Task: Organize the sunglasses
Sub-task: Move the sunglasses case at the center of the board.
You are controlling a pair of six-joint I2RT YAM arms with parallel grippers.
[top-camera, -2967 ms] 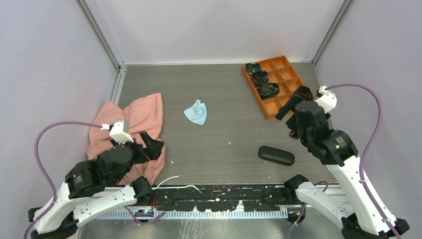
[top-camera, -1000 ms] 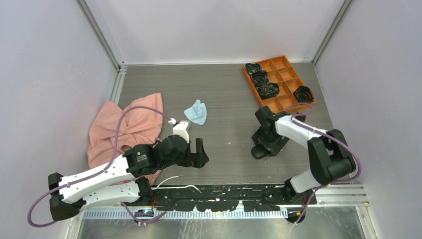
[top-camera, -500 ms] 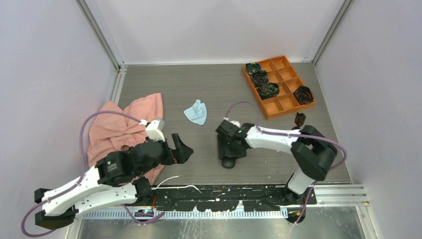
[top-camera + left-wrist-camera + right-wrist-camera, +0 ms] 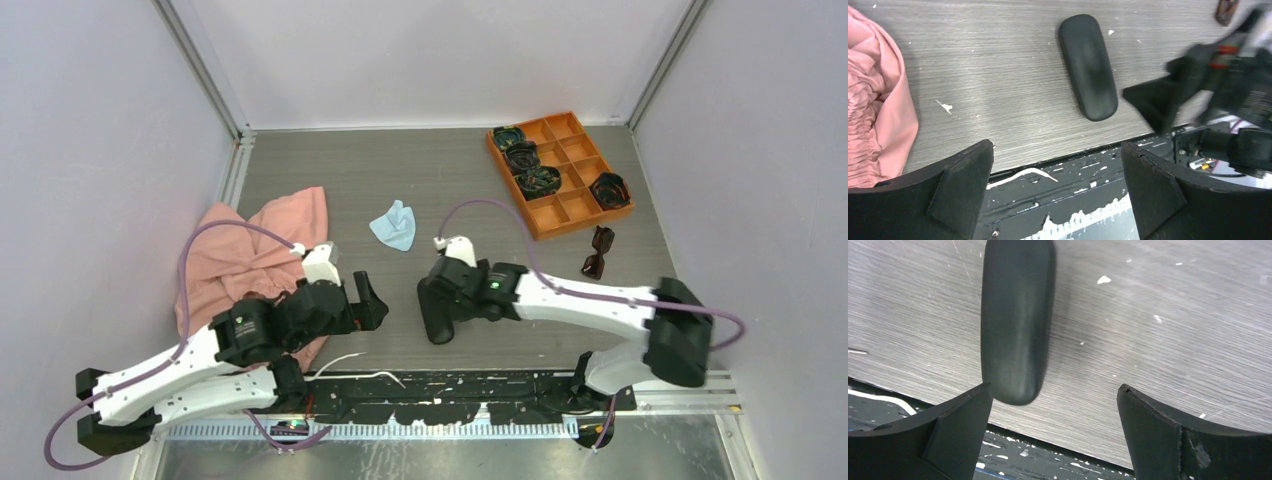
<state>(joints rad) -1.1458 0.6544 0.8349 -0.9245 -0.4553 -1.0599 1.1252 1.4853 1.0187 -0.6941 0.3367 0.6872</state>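
Black case (image 4: 438, 325) slid left; right jaws spread wide; sunglasses (image 4: 598, 252) lie apart.

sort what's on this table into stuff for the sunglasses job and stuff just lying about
For the job:
- sunglasses
- black case, probably where they go

Lying about:
- pink cloth
- blue cloth
- orange tray
- dark coiled bundles in four of its compartments
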